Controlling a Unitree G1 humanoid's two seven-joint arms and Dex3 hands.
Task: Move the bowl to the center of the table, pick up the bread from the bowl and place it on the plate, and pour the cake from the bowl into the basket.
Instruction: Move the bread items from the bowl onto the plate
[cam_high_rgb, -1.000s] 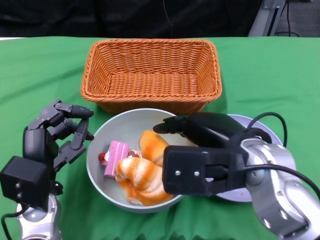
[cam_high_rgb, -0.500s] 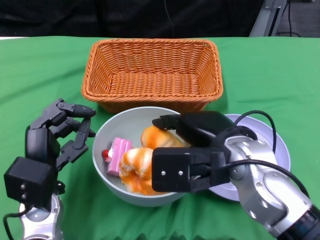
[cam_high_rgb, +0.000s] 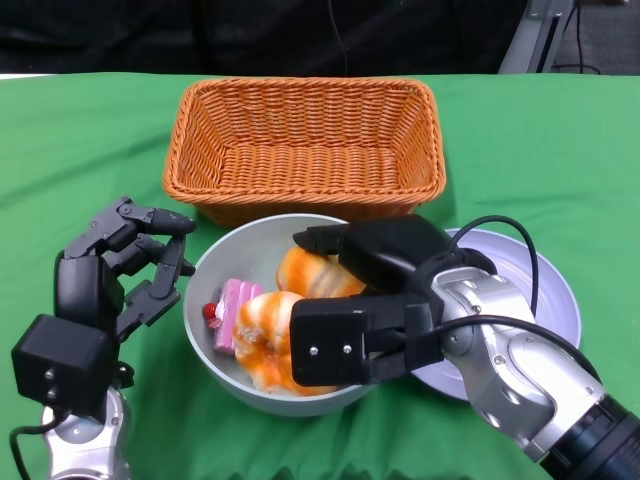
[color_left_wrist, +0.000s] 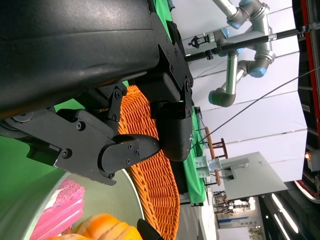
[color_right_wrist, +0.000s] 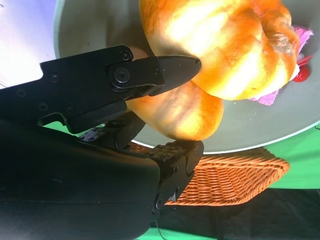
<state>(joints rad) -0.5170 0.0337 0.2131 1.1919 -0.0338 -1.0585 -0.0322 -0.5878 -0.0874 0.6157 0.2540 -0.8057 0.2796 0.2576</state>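
My right hand (cam_high_rgb: 345, 275) is reaching into the grey bowl (cam_high_rgb: 210, 270), its fingers still open at the orange bread (color_right_wrist: 200, 65). Past the bread, the pink cake (cam_high_rgb: 232, 312) is lying. My left hand (cam_high_rgb: 120, 275) is hovering empty, fingers closed, just beside the bowl. The wicker basket (cam_high_rgb: 305, 150) beyond is holding nothing.

Silver forearms, black hands (cam_high_rgb: 375, 265) (cabled, screw-studded).
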